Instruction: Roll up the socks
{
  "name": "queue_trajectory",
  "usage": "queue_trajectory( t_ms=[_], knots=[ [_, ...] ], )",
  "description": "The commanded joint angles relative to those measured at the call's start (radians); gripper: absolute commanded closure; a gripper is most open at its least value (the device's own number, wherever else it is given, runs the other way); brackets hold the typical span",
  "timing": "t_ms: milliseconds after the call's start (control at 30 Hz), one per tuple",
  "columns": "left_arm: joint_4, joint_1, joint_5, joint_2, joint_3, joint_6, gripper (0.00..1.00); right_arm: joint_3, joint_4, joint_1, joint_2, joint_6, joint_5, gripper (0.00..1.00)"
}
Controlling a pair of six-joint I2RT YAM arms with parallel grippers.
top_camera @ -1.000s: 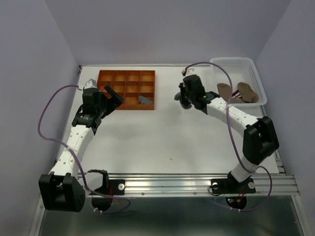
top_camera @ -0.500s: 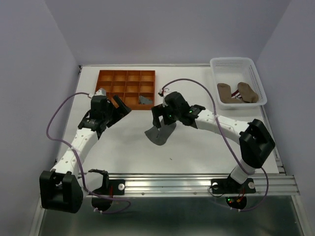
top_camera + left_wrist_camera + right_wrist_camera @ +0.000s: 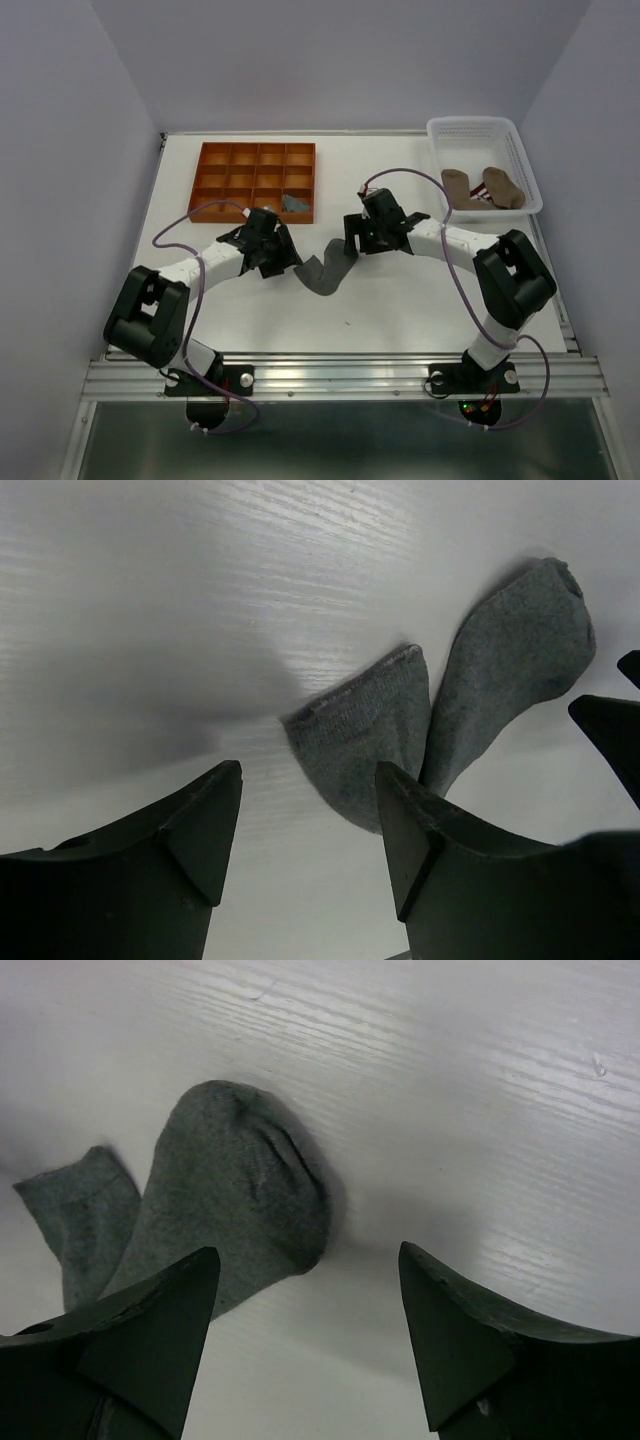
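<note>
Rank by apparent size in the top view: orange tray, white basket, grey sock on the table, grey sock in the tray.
Largest: orange tray and white basket, too alike to rank.
Then grey sock on the table.
Smallest: grey sock in the tray.

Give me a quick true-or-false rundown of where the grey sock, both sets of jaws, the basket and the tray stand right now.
1. The grey sock lies on the table. True.
2. The right gripper's jaws are shut on it. False: the right gripper stands open, clamping nothing.
3. The left gripper is open. True.
4. The white basket is empty. False: the basket holds tan socks.
5. A grey bundle sits in one compartment of the orange tray. True.
</note>
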Motion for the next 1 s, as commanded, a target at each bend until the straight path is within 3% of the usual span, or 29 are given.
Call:
queue_trajectory(
  t_ms=[0,200,233,300,333,400,433,500,533,633,967],
  knots=[
    [0.065,-0.036,0.000,0.036,0.008,-0.015,0.34,0.008,0.041,-0.015,0.047,0.019,-0.067,0.26],
    [0.072,-0.082,-0.034,0.123,0.036,-0.027,0.33,0.005,0.072,-0.015,0.087,0.025,-0.093,0.37],
    [0.071,-0.087,-0.046,0.131,0.039,-0.031,0.33,0.004,0.083,-0.015,0.092,0.024,-0.096,0.44],
    [0.065,-0.097,-0.057,0.157,0.052,-0.035,0.33,0.005,0.091,-0.015,0.095,0.025,-0.104,0.48],
    [0.067,-0.100,-0.058,0.169,0.056,-0.035,0.34,0.005,0.100,-0.015,0.099,0.028,-0.113,0.54],
    [0.067,-0.120,-0.078,0.180,0.065,-0.053,0.47,0.007,0.106,-0.015,0.104,0.028,-0.121,0.62],
    [0.073,-0.126,-0.093,0.191,0.068,-0.055,0.72,0.010,0.109,-0.015,0.109,0.027,-0.138,0.72],
    [0.073,-0.139,-0.110,0.198,0.086,-0.063,1.00,0.013,0.110,-0.015,0.107,0.019,-0.156,0.80],
    [0.073,-0.140,-0.116,0.200,0.089,-0.066,1.00,0.011,0.115,-0.015,0.102,0.011,-0.168,0.87],
    [0.102,-0.145,-0.156,0.169,0.100,-0.075,1.00,0.001,0.115,-0.015,0.047,-0.007,-0.155,0.91],
    [0.075,-0.148,-0.273,-0.001,0.112,-0.092,1.00,0.034,0.049,-0.015,-0.111,-0.004,-0.006,0.91]
  ],
)
